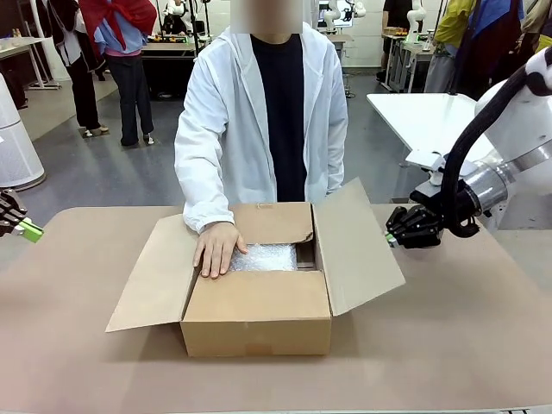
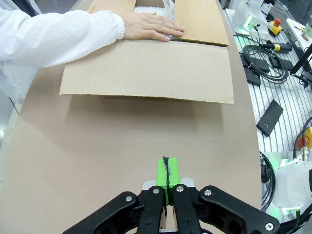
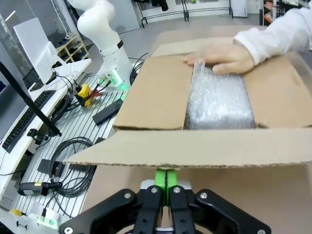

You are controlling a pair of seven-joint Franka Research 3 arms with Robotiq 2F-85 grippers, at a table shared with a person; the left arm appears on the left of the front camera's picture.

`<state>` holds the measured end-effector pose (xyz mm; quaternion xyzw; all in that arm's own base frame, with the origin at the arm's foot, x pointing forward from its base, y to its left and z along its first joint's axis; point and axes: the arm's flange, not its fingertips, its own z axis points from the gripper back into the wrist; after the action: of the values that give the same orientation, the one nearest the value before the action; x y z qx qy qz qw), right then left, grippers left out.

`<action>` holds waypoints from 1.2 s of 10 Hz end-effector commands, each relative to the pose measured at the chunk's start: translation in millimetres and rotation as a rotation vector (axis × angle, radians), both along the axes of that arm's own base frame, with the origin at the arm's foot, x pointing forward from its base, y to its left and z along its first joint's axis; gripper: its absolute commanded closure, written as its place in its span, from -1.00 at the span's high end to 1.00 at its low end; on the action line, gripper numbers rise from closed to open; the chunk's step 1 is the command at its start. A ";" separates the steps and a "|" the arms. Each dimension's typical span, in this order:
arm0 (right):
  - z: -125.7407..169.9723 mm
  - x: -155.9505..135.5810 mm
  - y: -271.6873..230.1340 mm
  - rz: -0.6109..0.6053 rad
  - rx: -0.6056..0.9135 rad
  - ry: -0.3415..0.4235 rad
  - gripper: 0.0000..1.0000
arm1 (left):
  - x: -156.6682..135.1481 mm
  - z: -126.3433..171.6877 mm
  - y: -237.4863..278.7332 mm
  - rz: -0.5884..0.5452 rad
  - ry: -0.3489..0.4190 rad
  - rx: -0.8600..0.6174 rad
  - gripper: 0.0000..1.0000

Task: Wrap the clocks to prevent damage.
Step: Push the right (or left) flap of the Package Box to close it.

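Note:
A bubble-wrapped bundle, the clocks (image 1: 264,256) (image 3: 219,100), lies inside an open cardboard box (image 1: 256,315) in the middle of the table. A person's hand (image 1: 216,248) (image 3: 222,54) rests on the box's left rim and the bundle's edge. My left gripper (image 1: 29,230) (image 2: 167,171) is shut and empty at the table's far left edge, well clear of the box. My right gripper (image 1: 390,238) (image 3: 165,176) is shut with nothing in it, hovering just right of the box's raised right flap (image 1: 355,246).
The box's left flap (image 1: 155,276) lies out over the table and its near flap (image 1: 256,297) is folded in. The person in a white coat stands at the far side. Cables and devices (image 2: 265,51) lie on a rack beside the table.

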<state>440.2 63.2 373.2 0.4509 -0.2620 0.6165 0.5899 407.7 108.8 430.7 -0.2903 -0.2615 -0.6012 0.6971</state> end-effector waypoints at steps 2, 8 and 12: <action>19.1 -15.6 23.6 0.004 0.017 -0.044 -0.97 | 0.1 1.0 1.1 0.000 -0.007 -0.009 -0.98; -3.5 -5.3 94.1 0.045 0.028 -0.047 -0.97 | 0.1 1.0 1.1 0.000 -0.007 -0.009 -0.98; -24.3 29.4 117.8 -0.086 0.068 -0.059 -0.97 | 0.1 1.0 1.1 0.000 -0.007 -0.009 -0.98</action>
<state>458.8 171.2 357.1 0.4417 -0.3037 0.6031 0.5907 407.8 108.9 430.8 -0.2902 -0.2614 -0.6011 0.6972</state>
